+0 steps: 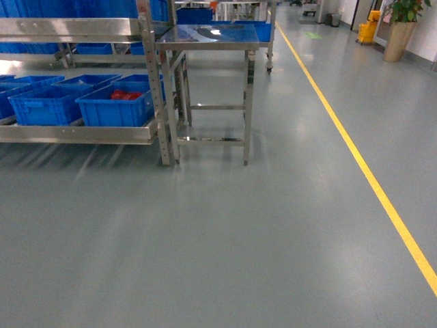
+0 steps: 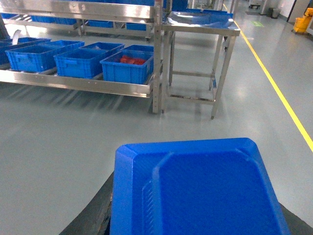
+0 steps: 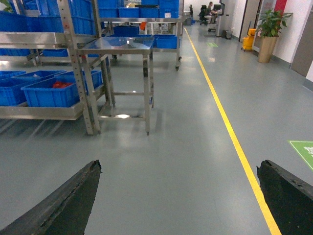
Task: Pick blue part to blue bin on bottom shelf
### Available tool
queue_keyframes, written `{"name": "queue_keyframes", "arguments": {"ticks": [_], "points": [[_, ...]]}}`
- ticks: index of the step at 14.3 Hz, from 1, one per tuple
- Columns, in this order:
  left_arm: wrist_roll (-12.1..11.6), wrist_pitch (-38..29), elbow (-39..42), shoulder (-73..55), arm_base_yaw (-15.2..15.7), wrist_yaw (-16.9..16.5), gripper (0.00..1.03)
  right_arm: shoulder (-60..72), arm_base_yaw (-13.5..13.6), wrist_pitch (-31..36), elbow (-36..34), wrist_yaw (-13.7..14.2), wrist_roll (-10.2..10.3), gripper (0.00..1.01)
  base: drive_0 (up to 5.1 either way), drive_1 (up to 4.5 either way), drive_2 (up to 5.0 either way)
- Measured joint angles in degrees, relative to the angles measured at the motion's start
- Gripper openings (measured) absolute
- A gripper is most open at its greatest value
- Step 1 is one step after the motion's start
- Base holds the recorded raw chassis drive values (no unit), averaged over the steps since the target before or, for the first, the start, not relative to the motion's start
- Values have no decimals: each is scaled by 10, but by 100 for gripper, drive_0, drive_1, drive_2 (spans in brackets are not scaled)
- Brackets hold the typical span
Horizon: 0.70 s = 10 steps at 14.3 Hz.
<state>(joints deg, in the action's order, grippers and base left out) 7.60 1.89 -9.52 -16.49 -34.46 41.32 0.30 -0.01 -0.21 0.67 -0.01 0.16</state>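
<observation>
Risks dropping blue part (image 2: pixel 195 186), pinched by left gripper (image 2: pixel 195 215), into ten-o'clock red-packet crate (image 1: pixel 113 113), not blue bin (image 1: pixel 48 108); right gripper (image 3: pixel 181 205) spread.

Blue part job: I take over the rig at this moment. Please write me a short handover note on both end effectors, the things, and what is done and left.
Left end effector: apparently shut on the blue part, which fills the bottom of its wrist view.
Right end effector: open, nothing between its fingers.
Blue bin: on the bottom shelf, ahead to the left, beside the crate with red items.
Done: part picked up.
Left: drive over the open floor to the shelf and release the part into the blue bin, not the red-item crate.
</observation>
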Motion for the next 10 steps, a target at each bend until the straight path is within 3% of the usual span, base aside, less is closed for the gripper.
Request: {"name": "queue_keyframes", "arguments": {"ticks": [10], "points": [[0,0,0,0,0,0,44,0,0,0,0,0,0,98,-8,395,-411]]}}
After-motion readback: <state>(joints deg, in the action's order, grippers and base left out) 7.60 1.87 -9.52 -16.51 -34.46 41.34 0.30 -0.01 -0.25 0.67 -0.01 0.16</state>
